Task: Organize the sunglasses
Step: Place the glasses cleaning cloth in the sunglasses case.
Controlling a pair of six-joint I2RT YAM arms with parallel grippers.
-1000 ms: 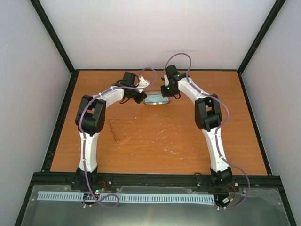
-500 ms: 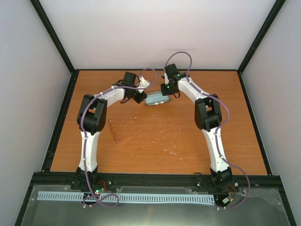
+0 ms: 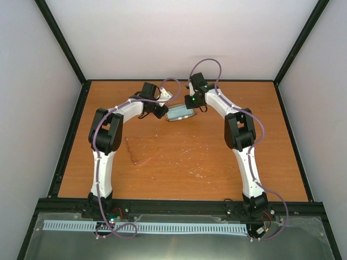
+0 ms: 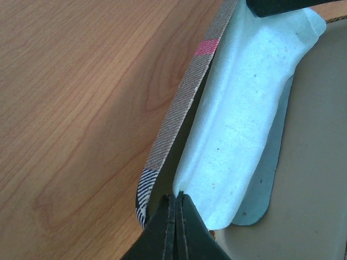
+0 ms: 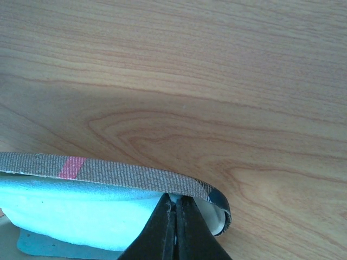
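The oblong striped case (image 3: 174,118) lies open at the back middle of the table, with the light blue cloth (image 3: 181,112) in it. My left gripper (image 3: 166,113) is shut on the cloth's left end (image 4: 244,108), just inside the case rim (image 4: 179,103). My right gripper (image 3: 190,110) is shut on the cloth's other end (image 5: 70,211), right under the rim (image 5: 124,172). The amber sunglasses (image 3: 142,150) lie faint on the wood, nearer and to the left, apart from both grippers.
The case's beige inside (image 4: 320,162) shows beside the cloth. A right fingertip (image 4: 282,5) shows at the top of the left wrist view. Black frame rails (image 3: 70,135) edge the table, with white walls behind.
The case with the cloth has turned slightly, its right end now farther back. The right gripper has moved a little back with it. The sunglasses have not moved.
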